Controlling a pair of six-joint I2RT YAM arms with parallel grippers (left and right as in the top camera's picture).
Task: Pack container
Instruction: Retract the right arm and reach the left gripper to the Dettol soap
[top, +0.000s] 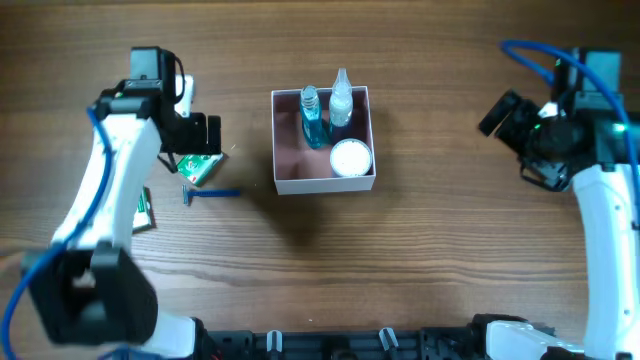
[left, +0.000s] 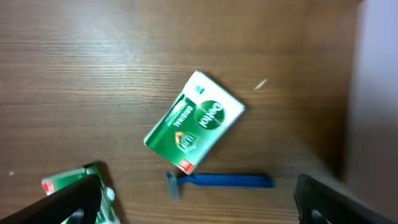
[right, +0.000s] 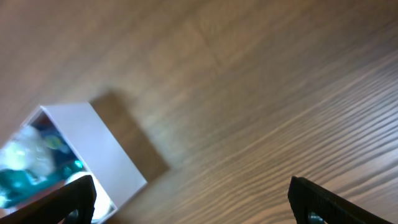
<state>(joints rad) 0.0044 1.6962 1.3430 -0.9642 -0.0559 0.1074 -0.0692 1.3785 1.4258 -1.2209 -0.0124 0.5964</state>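
White-walled and dusty pink inside, the container (top: 325, 184) sits mid-surface on the brown wooden surface (top: 430, 60), well apart from both arms. Inside it are a teal bottle (top: 312, 120), a clear bottle (top: 341, 100) and a round white jar (top: 351, 157). The left fingers (top: 207, 132) hang to the container's left, spread wide with nothing between them, above a green soap box (left: 194, 121) and a blue razor (left: 221, 180). A second green packet (left: 65, 180) lies further left. The right fingers (top: 497, 113) are well off to the container's right, likewise spread and empty.
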